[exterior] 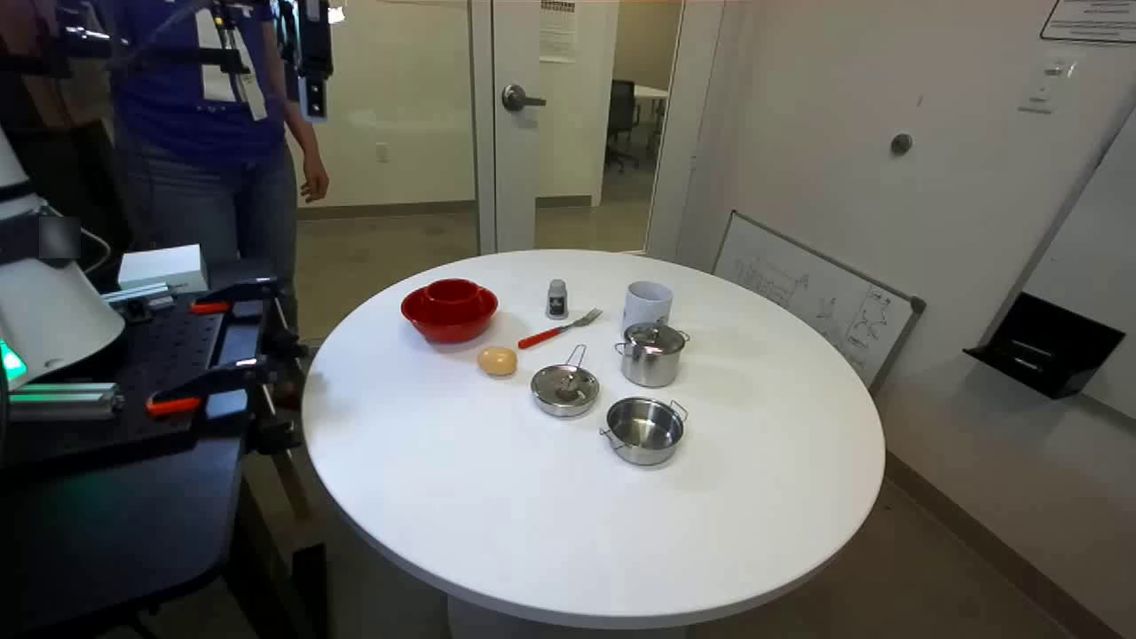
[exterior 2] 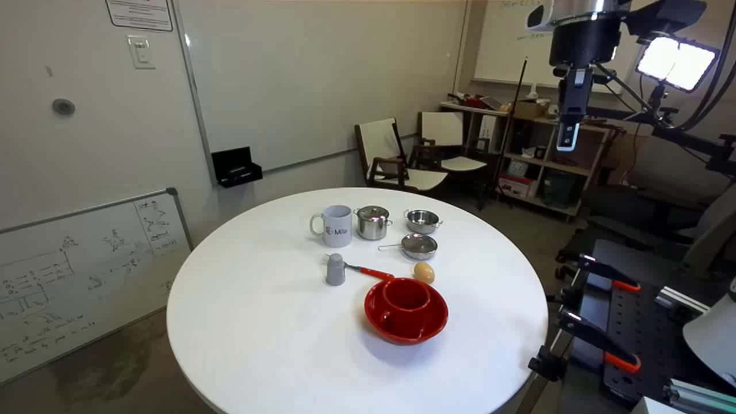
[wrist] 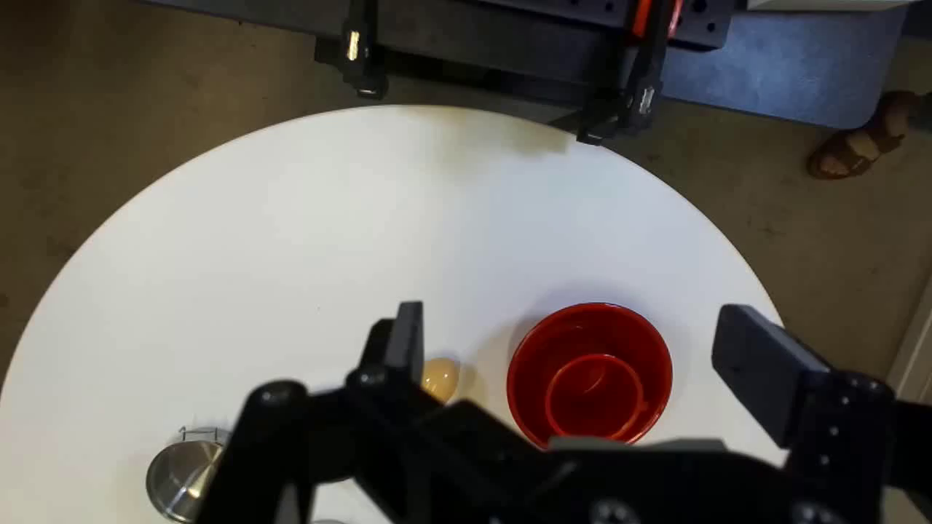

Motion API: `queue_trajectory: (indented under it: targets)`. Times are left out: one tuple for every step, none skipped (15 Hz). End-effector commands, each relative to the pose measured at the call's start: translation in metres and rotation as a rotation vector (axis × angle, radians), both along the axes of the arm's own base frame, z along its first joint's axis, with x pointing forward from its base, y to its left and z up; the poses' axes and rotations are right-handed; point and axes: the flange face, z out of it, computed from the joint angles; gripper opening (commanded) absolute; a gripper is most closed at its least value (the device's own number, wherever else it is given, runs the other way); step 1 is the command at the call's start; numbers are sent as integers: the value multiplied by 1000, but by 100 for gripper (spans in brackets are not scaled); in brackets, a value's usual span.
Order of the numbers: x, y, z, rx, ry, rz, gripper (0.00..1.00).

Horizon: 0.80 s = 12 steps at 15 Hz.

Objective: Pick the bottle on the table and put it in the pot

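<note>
The bottle (exterior: 556,300) is small, grey and upright on the white round table, with a dark label; it also shows in an exterior view (exterior 2: 336,269). It is not visible in the wrist view. The pot (exterior: 652,357) is shiny steel with small side handles and a lid on top; it stands beside the mug, also in an exterior view (exterior 2: 372,223). My gripper (wrist: 571,327) is open and empty, fingers wide apart, high above the table's robot side. It points down in an exterior view (exterior 2: 568,135) and is partly seen in an exterior view (exterior: 313,93), away from bottle and pot.
A red bowl (exterior: 450,315) with a red cup inside stands near the bottle. A red-handled fork (exterior: 555,330), an egg (exterior: 497,360), a lidded steel pan (exterior: 565,390), an open shallow steel pot (exterior: 645,433) and a light grey mug (exterior 2: 336,227) share the table.
</note>
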Motion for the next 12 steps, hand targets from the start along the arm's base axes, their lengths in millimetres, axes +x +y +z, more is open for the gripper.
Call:
queue_trajectory:
  targets:
    - [0,0,0,0,1,0,100]
    - [3,-1,0,3,-2,-10,100]
    - [6,0,-1,1,1,-15,100]
    - [11,2,-3,-5,7,-15,100]
    - [16,3,-5,-5,8,-11,100]
    - [22,6,-9,-7,11,-12,100]
    - [28,9,-12,-13,14,-16,100]
    - [35,12,-16,-15,9,-30,100]
    - [43,15,-21,-19,5,-41,100]
    - [50,19,-26,-32,6,-52,100]
    - [57,22,-31,-39,5,-60,100]
    - [66,28,-37,-42,7,-48,100]
